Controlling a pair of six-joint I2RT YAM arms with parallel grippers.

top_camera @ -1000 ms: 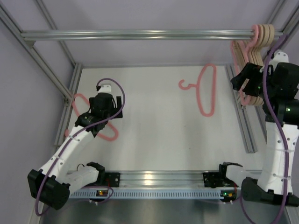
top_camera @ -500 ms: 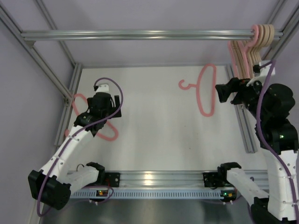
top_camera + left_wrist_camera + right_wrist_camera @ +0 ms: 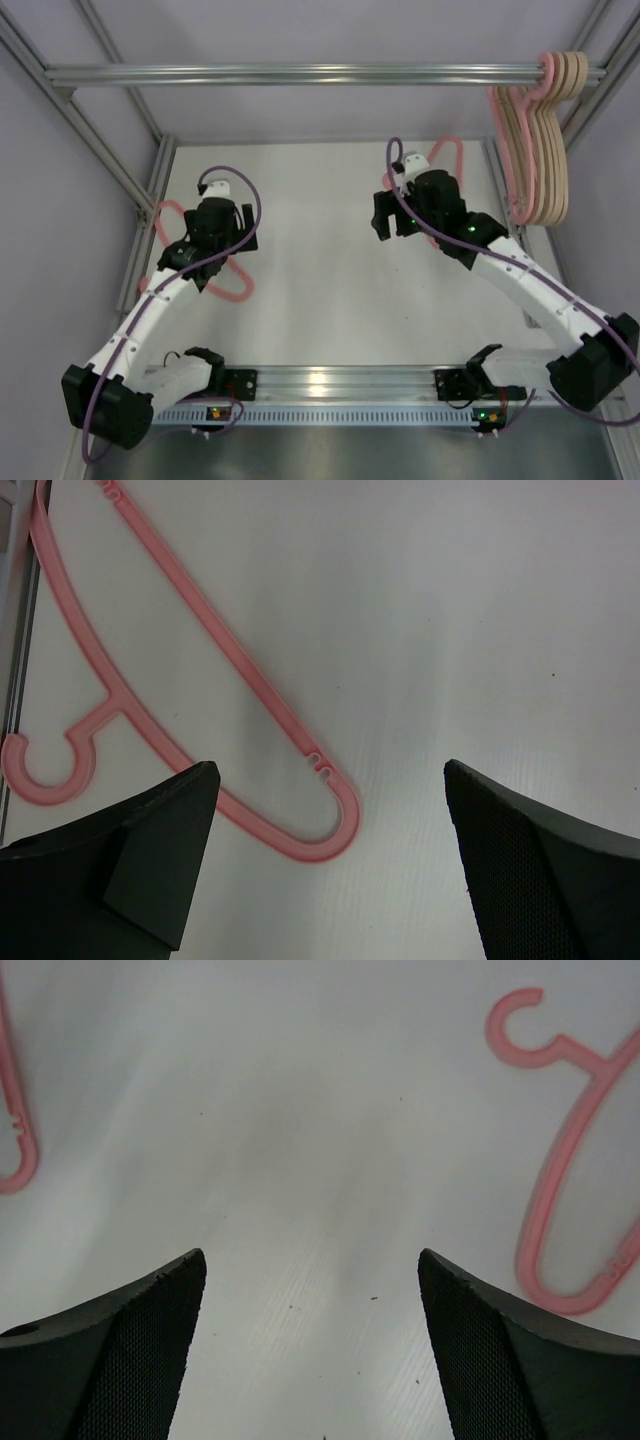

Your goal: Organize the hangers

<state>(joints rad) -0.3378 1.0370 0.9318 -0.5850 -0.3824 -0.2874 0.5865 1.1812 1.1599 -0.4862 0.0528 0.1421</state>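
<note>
A pink hanger [image 3: 236,290] lies on the white table at the left, partly under my left gripper [image 3: 221,238]. In the left wrist view the hanger [image 3: 200,610] lies below my open, empty left gripper [image 3: 328,770], its rounded end between the fingertips. A second pink hanger [image 3: 452,143] lies at the back right, partly hidden by my right arm. My right gripper [image 3: 392,222] hovers just left of it, open and empty [image 3: 310,1255]; the hanger [image 3: 565,1165] shows at right. Several beige hangers and a pink one [image 3: 540,150] hang on the rail.
A horizontal aluminium rail [image 3: 300,73] spans the back, above the table. Slanted frame posts [image 3: 100,150] stand at the left and a frame bar [image 3: 525,275] runs along the table's right edge. The far end of the left hanger [image 3: 15,1150] shows in the right wrist view.
My right arm has swung down and left from the hung hangers to over the table beside the lying pink hanger. My left gripper has barely moved.
</note>
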